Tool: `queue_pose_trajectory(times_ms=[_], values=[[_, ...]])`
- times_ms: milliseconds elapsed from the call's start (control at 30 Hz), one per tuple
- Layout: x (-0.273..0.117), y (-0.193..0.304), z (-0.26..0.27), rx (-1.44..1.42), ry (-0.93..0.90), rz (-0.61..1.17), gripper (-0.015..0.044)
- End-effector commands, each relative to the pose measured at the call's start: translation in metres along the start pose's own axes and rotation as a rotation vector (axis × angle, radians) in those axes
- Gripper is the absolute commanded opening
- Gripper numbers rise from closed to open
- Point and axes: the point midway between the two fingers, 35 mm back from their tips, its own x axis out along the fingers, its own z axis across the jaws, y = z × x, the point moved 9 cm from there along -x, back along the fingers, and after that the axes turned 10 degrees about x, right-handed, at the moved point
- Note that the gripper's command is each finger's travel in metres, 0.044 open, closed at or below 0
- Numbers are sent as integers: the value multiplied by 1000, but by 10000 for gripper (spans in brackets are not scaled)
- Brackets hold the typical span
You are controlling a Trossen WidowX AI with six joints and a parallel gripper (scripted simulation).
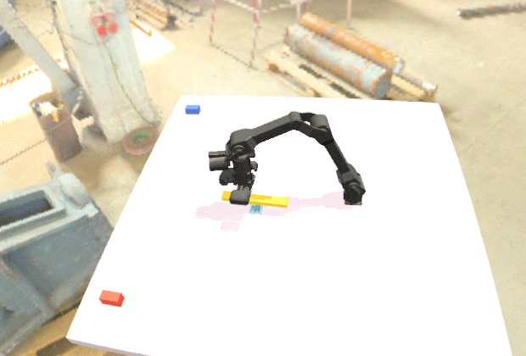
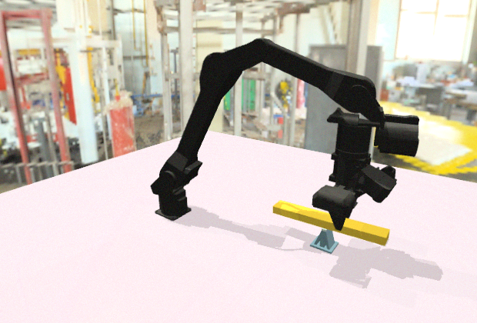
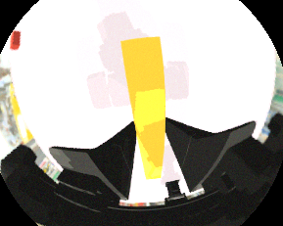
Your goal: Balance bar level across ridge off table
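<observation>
Pinching the bar (image 2: 331,221), the gripper (image 2: 338,223) has it on the ridge (image 2: 325,240); levelling and release remain.

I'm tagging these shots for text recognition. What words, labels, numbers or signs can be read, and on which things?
None can be read.
Yellow bar, held in the gripper: plain, no marking.
Light blue ridge: plain.
Red block and blue block: plain.
Black arm: no visible label.
Background hall: too blurred to read any sign.
</observation>
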Motion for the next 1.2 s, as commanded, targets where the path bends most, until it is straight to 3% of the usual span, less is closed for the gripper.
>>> queue_pose_trajectory(times_ms=[0, 1167], values=[[1, 0, 0, 4, 3, -2, 0], [4, 0, 0, 4, 3, -2, 0]])
